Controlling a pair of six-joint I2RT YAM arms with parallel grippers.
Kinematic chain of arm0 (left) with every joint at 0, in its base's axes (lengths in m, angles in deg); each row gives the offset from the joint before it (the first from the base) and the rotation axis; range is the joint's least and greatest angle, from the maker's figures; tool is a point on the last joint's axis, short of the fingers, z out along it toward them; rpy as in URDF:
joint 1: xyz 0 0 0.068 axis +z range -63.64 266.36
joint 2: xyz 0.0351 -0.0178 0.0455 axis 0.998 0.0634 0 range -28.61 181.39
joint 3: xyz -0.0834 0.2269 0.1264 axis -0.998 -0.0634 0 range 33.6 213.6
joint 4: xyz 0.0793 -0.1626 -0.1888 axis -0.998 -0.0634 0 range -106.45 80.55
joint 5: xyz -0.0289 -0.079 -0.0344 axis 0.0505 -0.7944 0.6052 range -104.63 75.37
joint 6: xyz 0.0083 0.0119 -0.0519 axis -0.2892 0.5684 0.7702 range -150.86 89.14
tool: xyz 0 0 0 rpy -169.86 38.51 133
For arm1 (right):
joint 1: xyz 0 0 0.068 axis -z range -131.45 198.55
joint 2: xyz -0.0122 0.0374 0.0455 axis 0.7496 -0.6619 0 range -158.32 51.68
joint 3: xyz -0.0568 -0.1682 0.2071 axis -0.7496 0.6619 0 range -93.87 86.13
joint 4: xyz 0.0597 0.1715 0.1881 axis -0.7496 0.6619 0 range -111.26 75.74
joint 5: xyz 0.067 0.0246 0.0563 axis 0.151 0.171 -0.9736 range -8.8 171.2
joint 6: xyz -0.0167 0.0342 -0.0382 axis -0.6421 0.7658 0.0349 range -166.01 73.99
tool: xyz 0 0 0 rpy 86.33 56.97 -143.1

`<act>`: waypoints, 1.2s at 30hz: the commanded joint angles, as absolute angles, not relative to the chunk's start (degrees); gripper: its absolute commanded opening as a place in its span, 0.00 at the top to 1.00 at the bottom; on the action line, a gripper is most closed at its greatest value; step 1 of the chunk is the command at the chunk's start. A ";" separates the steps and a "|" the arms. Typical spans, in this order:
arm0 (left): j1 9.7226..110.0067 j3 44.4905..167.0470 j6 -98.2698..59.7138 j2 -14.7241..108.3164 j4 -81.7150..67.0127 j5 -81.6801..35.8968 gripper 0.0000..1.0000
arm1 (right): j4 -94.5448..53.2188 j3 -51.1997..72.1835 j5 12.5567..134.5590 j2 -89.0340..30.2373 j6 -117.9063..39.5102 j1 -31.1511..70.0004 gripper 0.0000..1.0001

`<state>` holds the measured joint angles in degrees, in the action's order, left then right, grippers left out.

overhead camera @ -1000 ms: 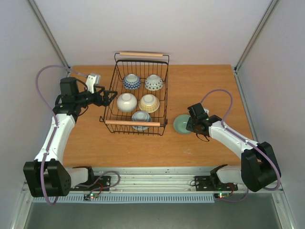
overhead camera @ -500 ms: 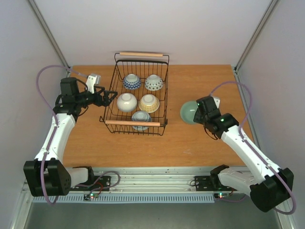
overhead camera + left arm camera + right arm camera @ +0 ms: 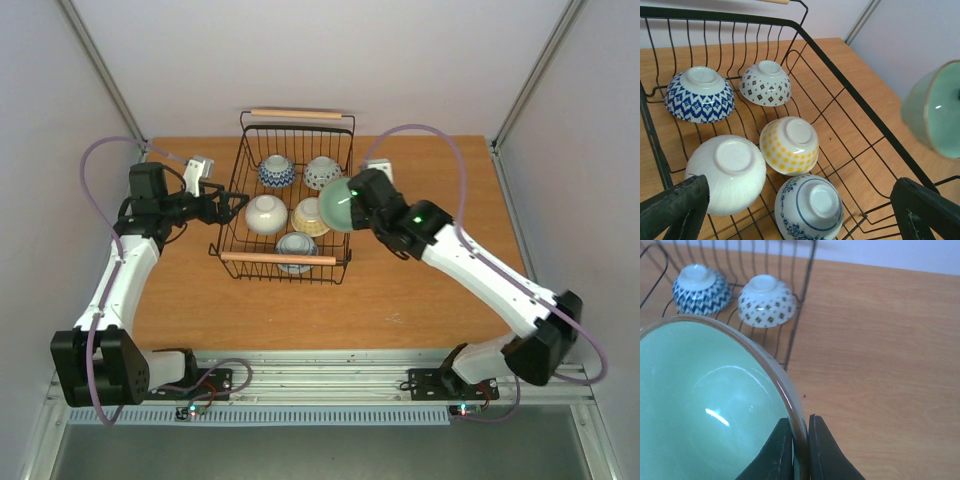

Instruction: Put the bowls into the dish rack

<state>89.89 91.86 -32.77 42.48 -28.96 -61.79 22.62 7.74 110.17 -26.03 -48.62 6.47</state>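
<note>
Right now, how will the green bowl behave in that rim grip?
Its glossy glaze suggests the green bowl is slippery; the right hand pinches only the thin rim, so it could pivot or slip. It looks like rigid ceramic, probably chipping if dropped on the dish rack wires. Held tilted on edge, it may roll if released.

We see bright, even, soft light throughout, with only faint shadows. A small white glare sits inside the green bowl (image 3: pixel 715 412) at the right wrist view's lower left; the left wrist view shows it blurred at right.
</note>
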 commanded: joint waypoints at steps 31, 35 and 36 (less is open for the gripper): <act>88.86 93.54 -35.80 43.81 -30.22 -67.97 0.02 | 17.85 -28.27 107.46 -55.34 -64.82 -9.42 0.99; 88.82 93.97 -35.99 44.43 -30.71 -69.96 0.24 | 18.12 -30.71 108.25 -57.30 -65.97 -9.82 0.99; 88.82 94.39 -36.07 44.91 -31.35 -70.46 0.36 | 18.26 -31.34 108.44 -57.71 -66.15 -9.88 0.99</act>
<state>89.11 92.08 -35.66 43.62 -31.04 -67.97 22.40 -26.91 107.09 -56.70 -64.45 -9.47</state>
